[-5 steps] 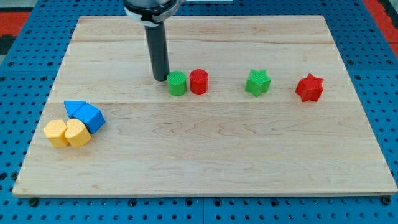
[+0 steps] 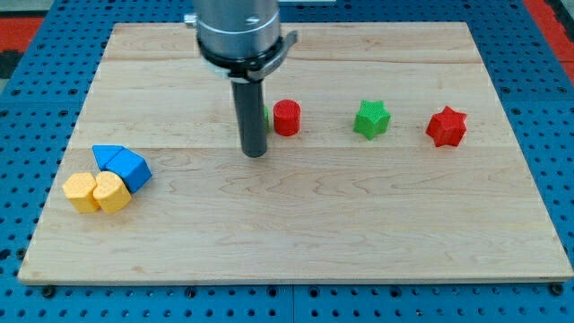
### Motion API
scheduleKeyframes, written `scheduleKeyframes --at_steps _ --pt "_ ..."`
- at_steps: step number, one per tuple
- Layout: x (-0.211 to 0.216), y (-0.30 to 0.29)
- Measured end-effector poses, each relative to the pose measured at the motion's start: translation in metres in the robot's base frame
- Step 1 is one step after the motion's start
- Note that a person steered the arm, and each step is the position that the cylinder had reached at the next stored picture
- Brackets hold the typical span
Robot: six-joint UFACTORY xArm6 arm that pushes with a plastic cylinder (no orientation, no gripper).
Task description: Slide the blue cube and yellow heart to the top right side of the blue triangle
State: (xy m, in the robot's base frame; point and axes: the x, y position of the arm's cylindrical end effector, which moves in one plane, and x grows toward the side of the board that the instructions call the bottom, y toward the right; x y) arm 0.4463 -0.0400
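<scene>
In the camera view my rod is standing upright over the wooden board point(image 2: 296, 233), a bit to the view's left of centre, and my tip point(image 2: 256, 153) is resting on the bare wood. I have no pincer here, only the straight rod, so nothing is being pinched and nothing spread or pressed together.

The task's things are lying well apart from my tip, at the view's lower left. The blue cube point(image 2: 131, 169) is sitting there, and the blue triangle point(image 2: 105, 156) is touching it on the upper left side. The yellow heart point(image 2: 112, 192) is lying just under the cube, touching it, and a second yellow block point(image 2: 82, 192), shape not clear to me, is touching the heart on the view's left. So these 4 blocks are making one tight group, w/ my tip up and to the right of them.

Right behind my rod a green block point(image 2: 268, 115) is showing only as a thin edge; its shape I cannot tell. The red cylinder point(image 2: 286, 117) is standing just beside it, to the view's right of the rod. Further right are standing the green star point(image 2: 371, 118) and then the red star point(image 2: 447, 126), each apart from the other.

No containers are showing; all blocks are lying directly on the board.
</scene>
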Motion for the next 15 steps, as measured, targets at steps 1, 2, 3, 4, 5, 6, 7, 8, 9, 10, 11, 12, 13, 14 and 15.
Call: scheduleKeyframes --at_steps 1,2,3,4,5,6,7,8,9,10,11,12,13,14,15 --pt "-0.001 -0.013" --pt "-0.007 -0.027" --pt "-0.007 -0.027" --pt "-0.004 -0.027" --pt "0.053 -0.027" --pt "0.121 -0.05" --pt "0.129 -0.133" --pt "0.115 -0.19" --pt "0.108 -0.192" --pt "0.088 -0.156" --pt "0.056 -0.153" --pt "0.036 -0.145" --pt "0.034 -0.119" --pt "0.019 -0.114" --pt "0.007 -0.111"
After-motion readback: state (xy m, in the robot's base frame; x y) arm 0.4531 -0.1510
